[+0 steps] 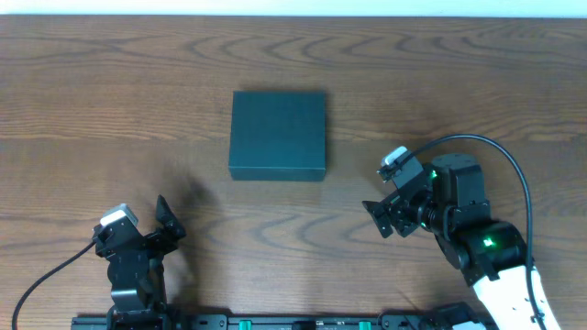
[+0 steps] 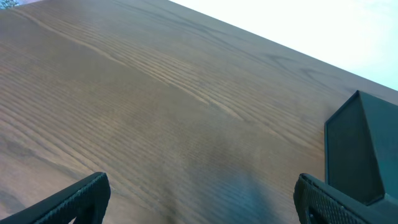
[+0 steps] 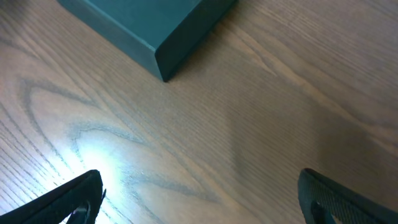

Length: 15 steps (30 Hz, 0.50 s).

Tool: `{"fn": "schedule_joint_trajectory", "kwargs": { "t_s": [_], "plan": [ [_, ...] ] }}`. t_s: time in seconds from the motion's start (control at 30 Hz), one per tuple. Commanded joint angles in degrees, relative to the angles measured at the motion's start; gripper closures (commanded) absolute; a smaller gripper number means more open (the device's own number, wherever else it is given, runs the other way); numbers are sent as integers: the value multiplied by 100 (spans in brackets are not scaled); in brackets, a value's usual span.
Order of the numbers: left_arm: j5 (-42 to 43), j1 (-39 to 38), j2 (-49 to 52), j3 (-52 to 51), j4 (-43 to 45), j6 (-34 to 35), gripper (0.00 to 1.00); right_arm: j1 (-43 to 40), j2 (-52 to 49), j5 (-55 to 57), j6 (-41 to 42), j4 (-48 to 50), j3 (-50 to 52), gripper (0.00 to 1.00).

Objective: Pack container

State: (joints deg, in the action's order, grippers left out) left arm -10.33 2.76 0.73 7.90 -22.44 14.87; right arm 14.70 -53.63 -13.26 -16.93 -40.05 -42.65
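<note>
The container [image 1: 278, 134] is a dark charcoal-teal box lying shut and flat on the wooden table, near the middle. Its corner shows at the right edge of the left wrist view [image 2: 364, 146] and at the top of the right wrist view [image 3: 146, 22]. My left gripper [image 1: 167, 225] is open and empty at the front left, well short of the box; in its own view the fingers [image 2: 199, 202] are spread over bare wood. My right gripper [image 1: 383, 216] is open and empty at the front right of the box; its fingers [image 3: 202, 199] are spread over bare wood.
The wooden table [image 1: 110, 101] runs to a pale far edge at the top. Black cables [image 1: 514, 165] loop from the right arm. A rail with the arm bases lies along the front edge [image 1: 293, 323]. No snack packets are in view.
</note>
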Motion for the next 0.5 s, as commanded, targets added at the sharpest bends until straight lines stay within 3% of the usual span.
{"fn": "schedule_joint_trajectory", "kwargs": {
  "t_s": [0.0, 0.27, 0.47],
  "plan": [
    [-59, -28, -44, -129, 15, 37, 5, 0, 24, -7, 63, 0, 13, 1],
    [-59, -28, -44, -129, 17, 37, 5, -17, 2015, 107, 109, -87, 531, 1],
    [-59, -28, -44, -129, 15, 37, 5, -17, 3991, 155, 1078, 11, 1882, 1]
  ]
}}
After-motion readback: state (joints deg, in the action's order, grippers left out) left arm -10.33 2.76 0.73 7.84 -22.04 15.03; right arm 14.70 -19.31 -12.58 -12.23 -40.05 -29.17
